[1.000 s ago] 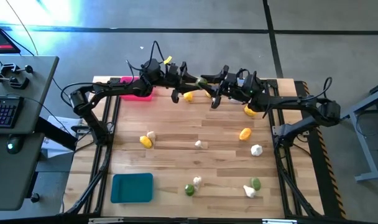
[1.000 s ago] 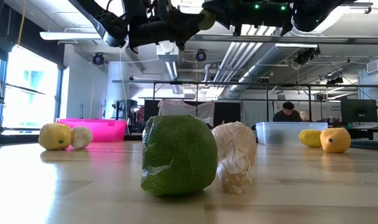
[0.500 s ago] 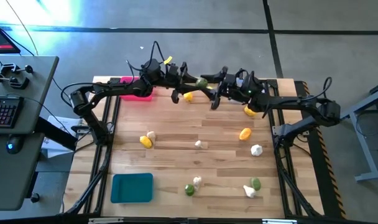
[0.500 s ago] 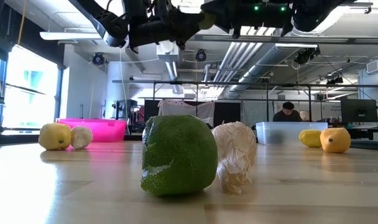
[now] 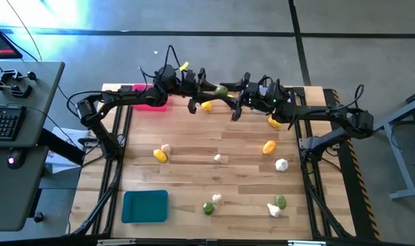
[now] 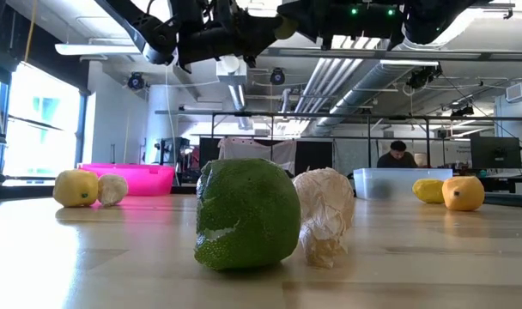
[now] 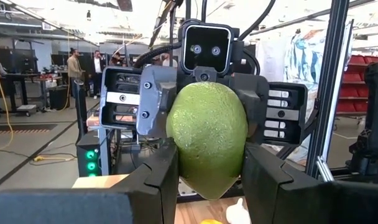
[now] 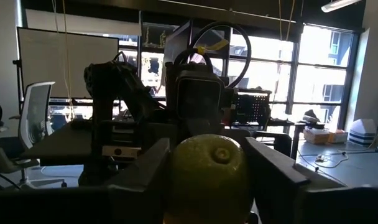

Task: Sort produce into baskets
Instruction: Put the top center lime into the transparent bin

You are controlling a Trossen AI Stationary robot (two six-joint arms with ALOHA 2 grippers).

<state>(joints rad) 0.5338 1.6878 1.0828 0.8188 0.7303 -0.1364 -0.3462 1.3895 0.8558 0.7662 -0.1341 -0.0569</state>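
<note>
High view: both arms meet above the worktop's [image 5: 194,140] far edge, a green lime [image 5: 222,89] suspended between them. Left wrist footage shows the left end effector [image 7: 207,171] with its fingers pressed against the lime's pebbled, glossy skin, the right arm's wrist directly behind it; right wrist footage shows the right end effector [image 8: 207,168] flanking the same fruit, its fingers close on either side. Which arm bears the load cannot be told, so this looks like a handover in mid-air.

Sorting appears barely begun. The teal basket [image 5: 145,206], a shallow rounded plastic tray, lies bare at the near left corner. The pink basket [image 5: 153,104] sits partly hidden under the left arm; the clear basket [image 6: 403,182], translucent and straight-walled, stands at the far right. Smooth yellow lemons [image 5: 269,146], knobbly papery white garlic bulbs [image 5: 281,164] and two more limes lie scattered loose across the pale wood planks, most of the work evidently left.
</note>
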